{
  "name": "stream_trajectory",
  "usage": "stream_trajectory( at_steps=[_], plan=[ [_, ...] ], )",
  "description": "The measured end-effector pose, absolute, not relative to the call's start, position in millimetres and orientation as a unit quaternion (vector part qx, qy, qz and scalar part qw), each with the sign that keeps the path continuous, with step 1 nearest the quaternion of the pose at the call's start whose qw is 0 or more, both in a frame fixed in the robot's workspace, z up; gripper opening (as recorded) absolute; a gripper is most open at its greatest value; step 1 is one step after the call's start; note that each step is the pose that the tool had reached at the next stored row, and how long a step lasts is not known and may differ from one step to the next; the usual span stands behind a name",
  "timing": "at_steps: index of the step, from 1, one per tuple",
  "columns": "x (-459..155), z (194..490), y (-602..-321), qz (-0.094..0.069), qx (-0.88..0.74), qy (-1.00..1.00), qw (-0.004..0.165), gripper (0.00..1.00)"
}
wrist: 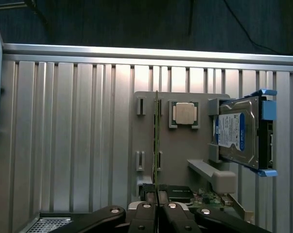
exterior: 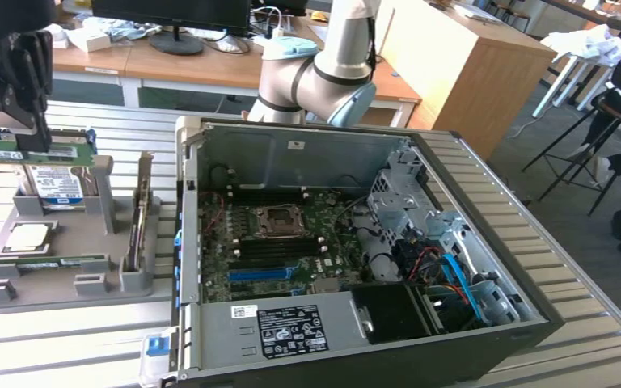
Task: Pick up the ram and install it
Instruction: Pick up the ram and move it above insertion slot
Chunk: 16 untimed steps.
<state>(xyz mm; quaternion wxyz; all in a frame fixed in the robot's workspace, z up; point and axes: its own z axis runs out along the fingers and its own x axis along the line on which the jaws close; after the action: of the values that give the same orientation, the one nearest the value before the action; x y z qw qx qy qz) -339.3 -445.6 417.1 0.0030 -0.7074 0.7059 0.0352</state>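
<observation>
Fingers: the fingers [exterior: 39, 113] are clamped together on the ram [exterior: 68, 150], pinching its top edge so the bottom contact edge stays free.
Ram position: it hangs level and on edge in the air at the exterior view's left, above the far end of the grey tray [exterior: 62, 299] and well apart from the computer case [exterior: 289, 145].
Why level: judging by the grip, a stick held flat along its length can go into a slot evenly at both ends.
Tray: it holds each part in its own seat. The hard drive [exterior: 57, 182] stands in a bracket, the processor chip [exterior: 30, 236] lies in a square pocket, and a second stick [exterior: 46, 263] rests between holders.
Case: it lies on its side on the table [exterior: 569, 267] with the panel off, so the motherboard slots [exterior: 278, 252] face up and can be reached from above.
Progress: the ram is picked up but not yet installed.
</observation>
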Motion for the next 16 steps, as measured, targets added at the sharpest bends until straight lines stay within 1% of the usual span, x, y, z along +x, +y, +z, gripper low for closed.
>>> stream_trajectory(
  at_steps=[16],
  plan=[
    [-322, 417, -446, 0.035, -0.707, 0.706, 0.003, 0.12]
  ],
)
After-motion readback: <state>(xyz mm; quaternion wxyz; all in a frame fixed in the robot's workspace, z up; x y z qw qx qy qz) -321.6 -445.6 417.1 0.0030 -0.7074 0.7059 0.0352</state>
